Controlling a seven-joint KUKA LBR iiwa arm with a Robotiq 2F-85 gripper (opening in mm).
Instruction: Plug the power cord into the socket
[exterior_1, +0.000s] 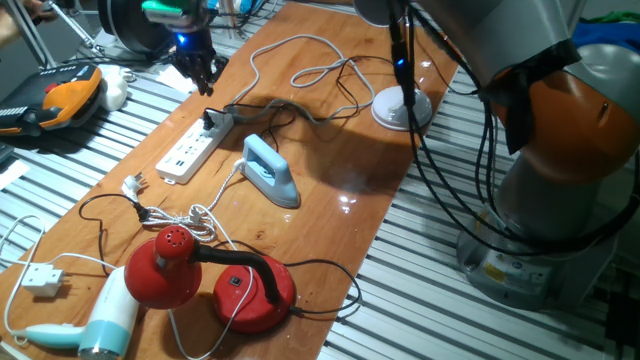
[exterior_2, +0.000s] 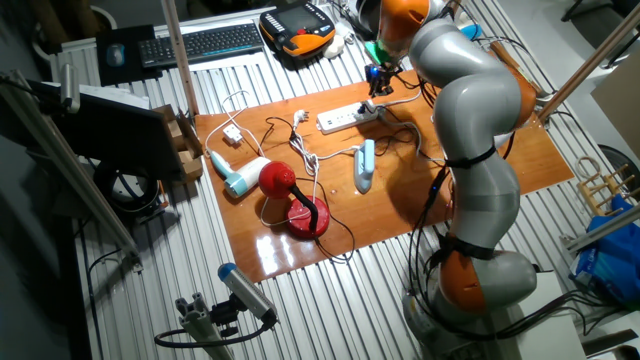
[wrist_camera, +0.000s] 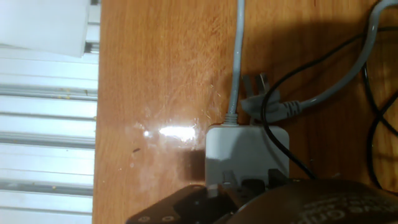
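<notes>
Claw (exterior_1: 205, 78) poised just above the cable end of the socket (exterior_1: 192, 150), near the tabletop's (exterior_1: 330, 240) far left edge. It does not pinch the power cord's plug (exterior_1: 212, 120). Judgement: align the pins squarely, then press straight down.

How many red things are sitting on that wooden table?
1: a red desk lamp, with round base and dome head joined by a black neck, at the table's near end beside the hair dryer.
</notes>
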